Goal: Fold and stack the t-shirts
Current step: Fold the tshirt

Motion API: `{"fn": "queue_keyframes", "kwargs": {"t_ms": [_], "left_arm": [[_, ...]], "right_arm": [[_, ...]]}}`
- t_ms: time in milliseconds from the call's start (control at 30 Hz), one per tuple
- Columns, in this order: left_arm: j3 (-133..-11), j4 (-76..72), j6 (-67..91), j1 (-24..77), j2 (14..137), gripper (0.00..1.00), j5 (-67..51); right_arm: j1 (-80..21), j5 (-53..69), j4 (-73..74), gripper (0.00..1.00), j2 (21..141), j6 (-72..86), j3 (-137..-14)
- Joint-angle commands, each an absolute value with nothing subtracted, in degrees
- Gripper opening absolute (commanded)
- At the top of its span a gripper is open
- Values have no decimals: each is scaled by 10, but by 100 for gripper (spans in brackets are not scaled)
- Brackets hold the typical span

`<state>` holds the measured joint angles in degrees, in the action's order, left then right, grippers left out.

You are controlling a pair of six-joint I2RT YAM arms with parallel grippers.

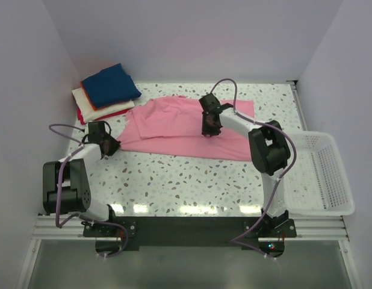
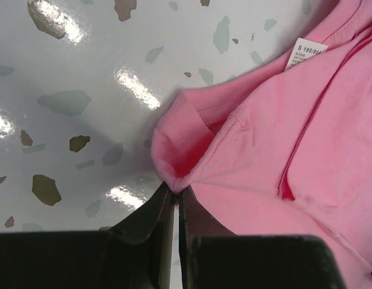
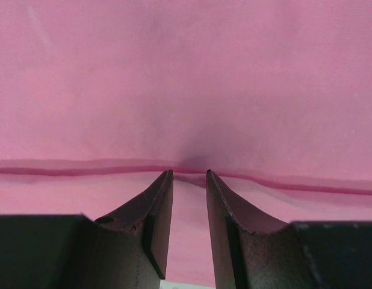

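My left claw (image 2: 176,191) pinches only a ribbed edge of the pink shirt (image 1: 168,120), which lies on the table (image 1: 192,180); that thin hold may slip. My right claw (image 3: 189,174) stands spread at a fold, apparently gripping nothing; an uneven pull would skew the shirt.

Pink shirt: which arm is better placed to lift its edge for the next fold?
Left, probably. The left claw is shut on a corner of the pink shirt; the right claw stands open on a fold line mid-shirt, gripping nothing.
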<state>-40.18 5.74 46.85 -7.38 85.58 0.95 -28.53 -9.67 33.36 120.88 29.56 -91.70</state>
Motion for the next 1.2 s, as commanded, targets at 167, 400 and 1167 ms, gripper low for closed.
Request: {"fn": "queue_keyframes", "kwargs": {"t_ms": [167, 400, 1167], "left_arm": [[-416, 82, 443, -98, 834, 0, 36], [-419, 105, 436, -110, 829, 0, 40], [-293, 190, 410, -171, 633, 0, 3]], "right_arm": [[-288, -193, 366, 37, 1069, 298, -822], [-287, -227, 361, 38, 1040, 308, -734], [-272, -119, 349, 38, 877, 372, -489]]}}
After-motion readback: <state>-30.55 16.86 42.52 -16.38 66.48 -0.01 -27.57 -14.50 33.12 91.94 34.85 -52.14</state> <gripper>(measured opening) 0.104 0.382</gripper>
